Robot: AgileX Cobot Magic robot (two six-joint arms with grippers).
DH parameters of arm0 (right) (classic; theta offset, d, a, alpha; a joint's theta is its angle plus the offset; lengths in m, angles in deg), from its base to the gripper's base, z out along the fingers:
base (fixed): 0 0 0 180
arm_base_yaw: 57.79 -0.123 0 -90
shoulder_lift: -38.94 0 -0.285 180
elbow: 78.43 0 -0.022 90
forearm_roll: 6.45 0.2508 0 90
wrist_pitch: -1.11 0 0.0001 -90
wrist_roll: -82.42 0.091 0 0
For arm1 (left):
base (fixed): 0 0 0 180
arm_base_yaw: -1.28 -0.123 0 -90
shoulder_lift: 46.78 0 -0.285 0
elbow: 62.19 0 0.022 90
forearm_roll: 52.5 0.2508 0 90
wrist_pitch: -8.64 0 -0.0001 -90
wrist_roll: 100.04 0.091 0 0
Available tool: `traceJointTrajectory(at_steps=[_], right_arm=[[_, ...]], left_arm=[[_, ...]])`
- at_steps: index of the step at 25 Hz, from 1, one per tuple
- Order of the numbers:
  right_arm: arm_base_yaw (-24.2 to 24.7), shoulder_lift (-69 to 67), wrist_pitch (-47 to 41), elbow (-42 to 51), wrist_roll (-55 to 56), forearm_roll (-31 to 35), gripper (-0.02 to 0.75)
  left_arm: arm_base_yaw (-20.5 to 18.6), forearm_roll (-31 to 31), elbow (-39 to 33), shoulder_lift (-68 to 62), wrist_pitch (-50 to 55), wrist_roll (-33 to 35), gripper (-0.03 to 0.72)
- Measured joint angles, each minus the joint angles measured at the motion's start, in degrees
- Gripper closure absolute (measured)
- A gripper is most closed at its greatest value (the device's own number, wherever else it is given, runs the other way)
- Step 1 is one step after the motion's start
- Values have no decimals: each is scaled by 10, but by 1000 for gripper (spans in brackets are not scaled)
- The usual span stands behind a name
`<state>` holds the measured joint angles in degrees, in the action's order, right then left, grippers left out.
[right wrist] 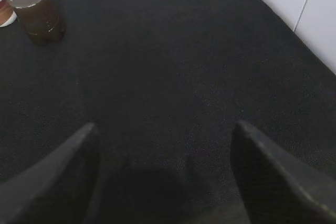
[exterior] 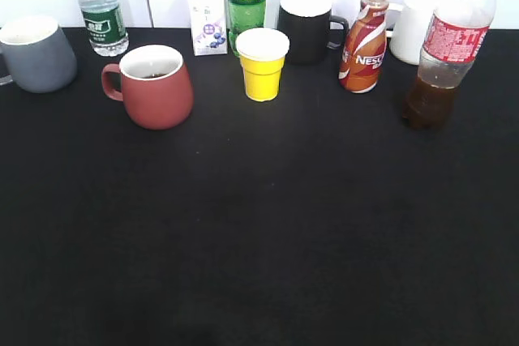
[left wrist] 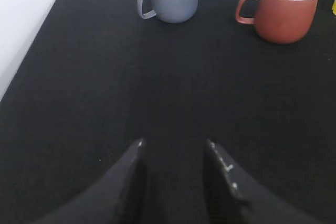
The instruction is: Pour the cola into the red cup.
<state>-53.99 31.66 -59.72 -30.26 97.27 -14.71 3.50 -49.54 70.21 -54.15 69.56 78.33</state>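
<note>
Black, matte, cloth-like surface (exterior: 259, 241) fills the shot, and everything is lined up along its far side. Take the red cup (exterior: 154, 87) as our marker: brick-red, rounded, wider at the base, loop handle, white inside, with what may be a little dark liquid in it. Well off to its right stands the cola (exterior: 450, 46), tall clear plastic, red label, yellow cap, dark liquid only in the lower part. Between them sit a slim brown-red Nescafe bottle (exterior: 364, 42) and a small yellow cup (exterior: 262, 62); a grey mug (exterior: 34, 53) sits to the cup's left.

Right gripper (right wrist: 163, 174), jaws spread wide, holding nothing, short of the cola. Left gripper (left wrist: 173, 177), jaws parted more narrowly, also empty.

The danger, I'd say: smooth, light plastic, so a low or off-centre grip could tip it. And the cap looks on, so a pour gives nothing until it's off.
</note>
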Motion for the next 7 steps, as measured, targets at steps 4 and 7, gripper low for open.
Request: traceJointTrajectory(at_steps=[4, 7], right_arm=[[0, 0, 0, 0, 0, 0, 151], [0, 0, 0, 0, 0, 0, 151]], left_arm=[[0, 0, 0, 0, 0, 0, 407], [0, 0, 0, 0, 0, 0, 407]])
